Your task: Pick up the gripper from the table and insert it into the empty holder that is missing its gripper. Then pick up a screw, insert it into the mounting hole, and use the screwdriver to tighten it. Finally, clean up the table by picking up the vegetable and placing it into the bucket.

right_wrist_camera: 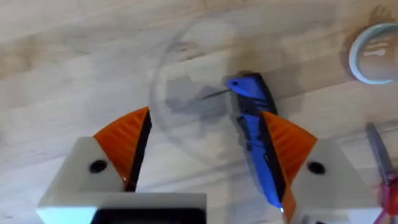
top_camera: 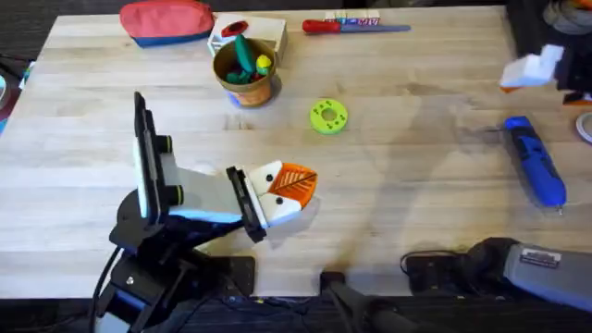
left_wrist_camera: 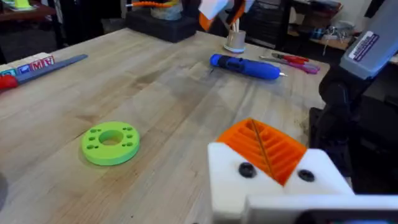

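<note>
The blue screwdriver (top_camera: 536,166) (left_wrist_camera: 245,66) (right_wrist_camera: 249,124) lies on the table at the right. My right gripper (top_camera: 523,74) (left_wrist_camera: 221,12) (right_wrist_camera: 205,115) hovers by its back end, white fingers with orange pads spread open and holding nothing. At the front left, low over the table, my left gripper (top_camera: 294,185) (left_wrist_camera: 264,146) is shut with its orange pads pressed together. The copper-brown bucket (top_camera: 248,88) stands at the back left with the dark green vegetable (top_camera: 242,51) upright inside, beside a yellow toy. The loose gripper piece, the holder and the screws are out of view.
A green-yellow ring (top_camera: 328,116) (left_wrist_camera: 111,143) lies mid-table. A red pouch (top_camera: 166,20), a white box (top_camera: 264,30) and a red-handled tool (top_camera: 347,26) line the back edge. A white ring (top_camera: 585,125) (right_wrist_camera: 376,53) sits at the right edge, and dark equipment (top_camera: 541,28) fills the back right corner.
</note>
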{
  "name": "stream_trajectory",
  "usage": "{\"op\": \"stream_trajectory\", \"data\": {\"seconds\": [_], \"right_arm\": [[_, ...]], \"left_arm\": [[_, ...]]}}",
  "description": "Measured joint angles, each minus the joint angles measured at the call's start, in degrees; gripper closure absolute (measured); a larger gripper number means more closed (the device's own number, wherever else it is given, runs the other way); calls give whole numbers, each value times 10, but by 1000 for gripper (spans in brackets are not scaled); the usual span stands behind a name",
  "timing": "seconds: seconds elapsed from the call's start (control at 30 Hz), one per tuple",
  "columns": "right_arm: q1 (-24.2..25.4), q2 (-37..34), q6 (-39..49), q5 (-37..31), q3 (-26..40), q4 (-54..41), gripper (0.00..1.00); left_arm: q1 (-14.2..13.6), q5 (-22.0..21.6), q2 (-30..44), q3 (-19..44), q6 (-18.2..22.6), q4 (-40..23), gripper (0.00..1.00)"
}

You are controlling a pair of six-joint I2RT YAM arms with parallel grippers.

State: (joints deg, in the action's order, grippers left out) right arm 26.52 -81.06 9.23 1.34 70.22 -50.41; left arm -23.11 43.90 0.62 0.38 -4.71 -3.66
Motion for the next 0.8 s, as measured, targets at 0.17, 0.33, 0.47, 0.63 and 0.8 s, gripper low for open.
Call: {"op": "stream_trajectory", "data": {"seconds": [0.17, 0.33, 0.47, 0.63, 0.8], "right_arm": [[60, -18, 136, 0, 0, -19, 7], [93, -69, 308, 0, 0, -19, 10], [97, -117, 358, -1, 0, -18, 9], [101, -169, 389, -5, 0, -10, 9], [114, -205, 399, -24, 0, -9, 9]], "left_arm": [[0, 0, 0, 0, 0, 0, 994], [0, 0, 0, 0, 0, 0, 994], [0, 0, 0, 0, 0, 0, 994], [0, 0, 0, 0, 0, 0, 994], [0, 0, 0, 0, 0, 0, 994]]}}
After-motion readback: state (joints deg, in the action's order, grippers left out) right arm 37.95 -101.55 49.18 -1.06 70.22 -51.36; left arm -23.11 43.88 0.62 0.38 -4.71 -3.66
